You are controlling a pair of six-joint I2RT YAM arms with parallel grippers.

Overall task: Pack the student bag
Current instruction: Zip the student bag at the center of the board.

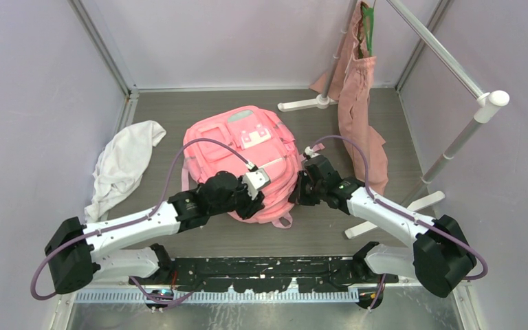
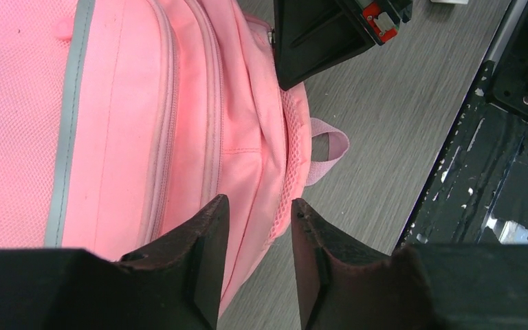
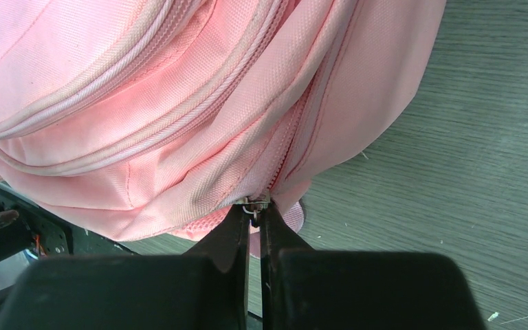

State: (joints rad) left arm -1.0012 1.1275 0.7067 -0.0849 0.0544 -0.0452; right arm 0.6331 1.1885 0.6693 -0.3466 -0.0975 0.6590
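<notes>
Here we are at the start of the job, by our reading. The student bag (image 1: 242,141) lies flat in the middle of the tabletop (image 1: 179,103), front face up, with both arms working at its near end. The right gripper (image 3: 254,216) has its jaws pinched almost together on the little metal zip pull (image 3: 254,205), right where the zip track meets the seam. The left gripper (image 2: 259,206) hovers over the near edge with its jaws a narrow gap apart. We see nothing clamped between them, only pink fabric showing past the tips.

So what's done? Very little, we'd say. Every zip in view looks closed, no compartment gapes, and nothing is going in. The pull is caught, and that is the sum of it. Opening the bag, loading it and closing it all look to be ahead.

Now the feel of things. The bag is soft woven pink cloth with a fine ribbed weave, and it is plump and rounded at the corners. Its zip tracks are raised and corded, and they curve side by side. There's a pale grey strip (image 2: 69,117) down one panel, open pink mesh (image 2: 290,158) along the back edge, and a flat webbing loop (image 2: 330,146) poking out onto the grey wood-grain surface. Off to the left, a white cloth (image 1: 127,161) lies crumpled and limp.
</notes>
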